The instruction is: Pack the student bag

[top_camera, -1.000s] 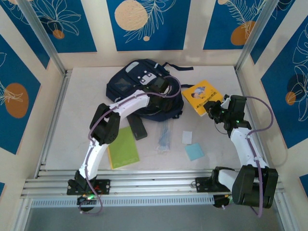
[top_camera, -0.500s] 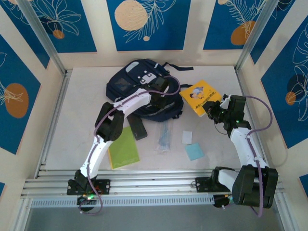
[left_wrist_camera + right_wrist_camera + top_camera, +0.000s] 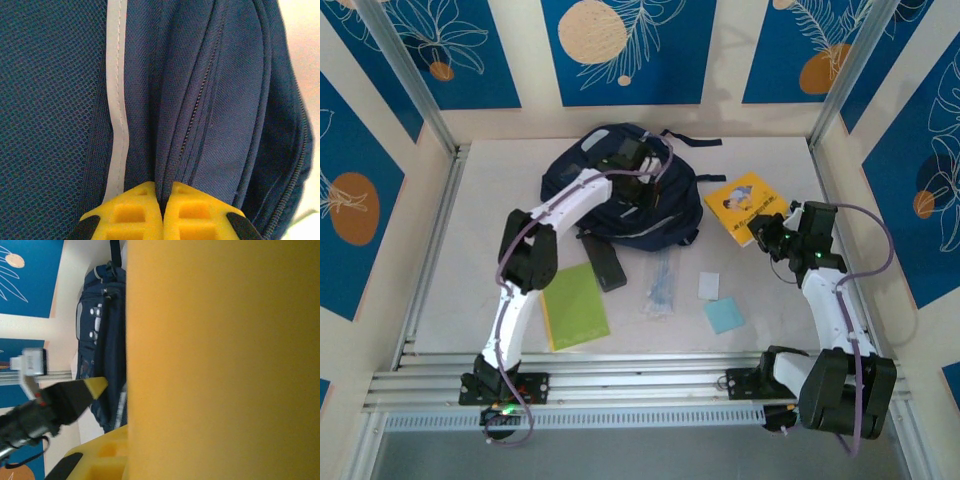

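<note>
The student bag point(image 3: 675, 205), a navy backpack with a grey stripe, lies at the back middle of the table. My left gripper point(image 3: 638, 165) reaches over its top. In the left wrist view its yellow fingertips point(image 3: 162, 187) are shut on a fold of the bag's blue fabric point(image 3: 225, 100) beside a zipper. My right gripper point(image 3: 767, 235) is shut on the near corner of a yellow picture book point(image 3: 742, 200), held to the right of the bag. That book's cover point(image 3: 225, 355) fills most of the right wrist view, with the bag point(image 3: 107, 340) behind it.
Near the arms lie a green notebook point(image 3: 575, 305), a black case point(image 3: 608, 268), a clear pouch of pens point(image 3: 663, 285), a white card point(image 3: 708, 286) and a light blue pad point(image 3: 724, 316). Walls with metal posts close in the table on three sides.
My left gripper has moved from the bag's right side up toward its far top and closed on the fabric. The book in my right gripper has shifted slightly to the right.
</note>
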